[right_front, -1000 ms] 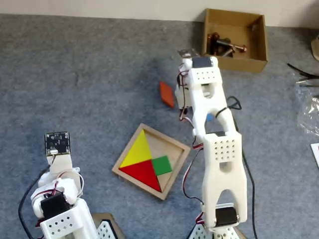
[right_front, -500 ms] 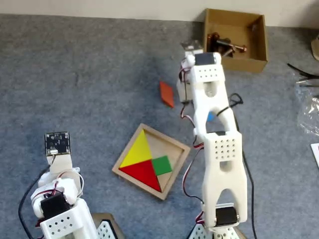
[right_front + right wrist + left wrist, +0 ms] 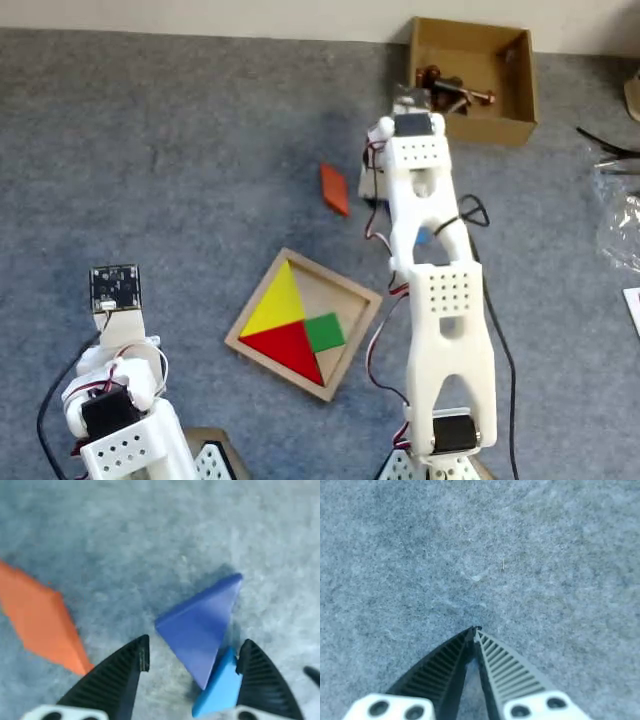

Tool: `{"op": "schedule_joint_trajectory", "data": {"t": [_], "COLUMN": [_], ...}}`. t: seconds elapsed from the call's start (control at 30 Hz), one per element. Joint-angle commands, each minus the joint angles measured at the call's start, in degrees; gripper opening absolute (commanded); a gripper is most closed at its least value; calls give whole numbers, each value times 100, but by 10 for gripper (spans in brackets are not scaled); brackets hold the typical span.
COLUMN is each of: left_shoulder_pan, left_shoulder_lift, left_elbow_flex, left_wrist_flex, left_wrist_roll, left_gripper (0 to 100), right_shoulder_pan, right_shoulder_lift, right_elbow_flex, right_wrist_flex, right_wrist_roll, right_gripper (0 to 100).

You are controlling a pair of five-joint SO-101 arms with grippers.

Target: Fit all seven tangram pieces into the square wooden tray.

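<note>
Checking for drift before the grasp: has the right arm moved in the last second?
Yes. In the high view the right arm has swung away from the orange piece, toward the cardboard box.

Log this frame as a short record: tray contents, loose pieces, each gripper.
wooden tray: holds yellow triangle, red triangle, green square; the rest is bare wood
loose on carpet: orange parallelogram, dark blue triangle, light blue piece
right gripper: open, above the two blue pieces
left gripper: shut, over carpet, away from the pieces
</note>
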State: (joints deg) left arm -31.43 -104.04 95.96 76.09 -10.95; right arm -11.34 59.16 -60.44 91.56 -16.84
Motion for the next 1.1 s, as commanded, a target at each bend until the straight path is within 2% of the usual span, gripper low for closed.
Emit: {"op": "schedule_joint_trajectory", "data": {"t": [0.0, 0.3, 0.47, 0.63, 0.87, 1.07], "left_shoulder_pan": [84, 84, 84, 84, 84, 84], "left_shoulder_lift": [-31, -31, -31, -31, -31, -31], "left_elbow_flex": [119, 119, 119, 119, 119, 119], "left_wrist_flex": [53, 53, 53, 53, 53, 53], "left_wrist_roll": [53, 53, 53, 53, 53, 53], "left_gripper": [5, 5, 5, 5, 5, 5], "right_shoulder_pan": [-57, 84, 84, 92, 286, 268], "right_shoulder_lift": [-101, -84, -84, -66, 391, 488], "right_elbow_flex": [-110, -101, -101, -48, -92, -101], "right_wrist_flex": [-207, -655, -673, -1209, -1218, -804], "right_wrist_roll": [-563, -1116, -1116, -1116, -1134, -1319], "right_gripper": [271, 271, 271, 271, 266, 199]}}
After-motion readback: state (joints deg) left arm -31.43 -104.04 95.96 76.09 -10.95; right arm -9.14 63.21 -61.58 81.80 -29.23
